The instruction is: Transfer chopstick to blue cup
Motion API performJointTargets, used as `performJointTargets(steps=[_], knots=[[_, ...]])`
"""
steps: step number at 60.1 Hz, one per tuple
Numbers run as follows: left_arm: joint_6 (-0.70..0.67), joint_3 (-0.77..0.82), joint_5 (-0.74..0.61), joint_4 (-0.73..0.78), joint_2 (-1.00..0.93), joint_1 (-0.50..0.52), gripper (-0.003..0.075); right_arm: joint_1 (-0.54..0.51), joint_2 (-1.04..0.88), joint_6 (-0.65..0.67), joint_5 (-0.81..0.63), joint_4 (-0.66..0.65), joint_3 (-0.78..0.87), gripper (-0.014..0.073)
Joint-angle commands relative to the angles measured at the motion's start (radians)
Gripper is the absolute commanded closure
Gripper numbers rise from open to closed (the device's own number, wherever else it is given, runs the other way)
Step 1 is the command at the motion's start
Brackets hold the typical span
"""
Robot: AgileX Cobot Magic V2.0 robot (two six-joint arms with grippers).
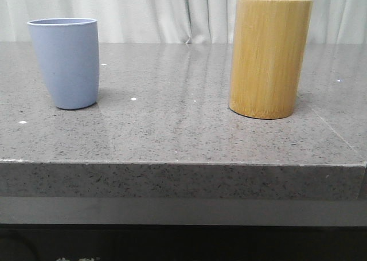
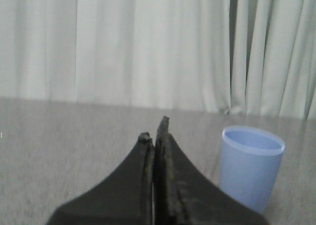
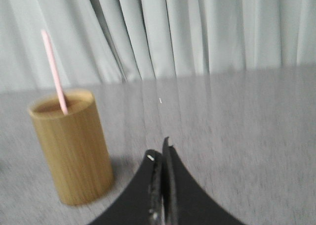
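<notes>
On the grey stone table [image 1: 183, 129]:
Left gripper [image 2: 154, 130]: fingers pressed together, nothing between them, blue cup just beside it.
Right gripper [image 3: 160, 148]: fingers pressed together, empty, near the bamboo cylinder.
Bamboo cylinder [image 1: 269, 57]: upright, right side of the table.
Blue cup [image 1: 66, 63]: upright, well apart to the cylinder's left.
Chopstick [image 3: 54, 71]: pink, standing tilted inside the cylinder, rising above its rim.
Curtain [image 1: 172, 11]: pale, behind the cylinder.
</notes>
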Motion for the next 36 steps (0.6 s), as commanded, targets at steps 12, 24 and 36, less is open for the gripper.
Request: performJointTargets(steps=[12,24,36], knots=[[-0.009,-0.431,0.189,0.001,0.294,0.005,0.0739,-0.004,0.263,-0.006,0.041,0.007,-0.329,0.0678],[-0.009,-0.489,0.178,0.001,0.476,0.005,0.0739,-0.004,0.442,-0.007,0.047,0.007,-0.429,0.0676],[-0.009,-0.487,0.188,0.001,0.502,0.005,0.0710,-0.004,0.462,-0.007,0.043,0.004,-0.429,0.0587]])
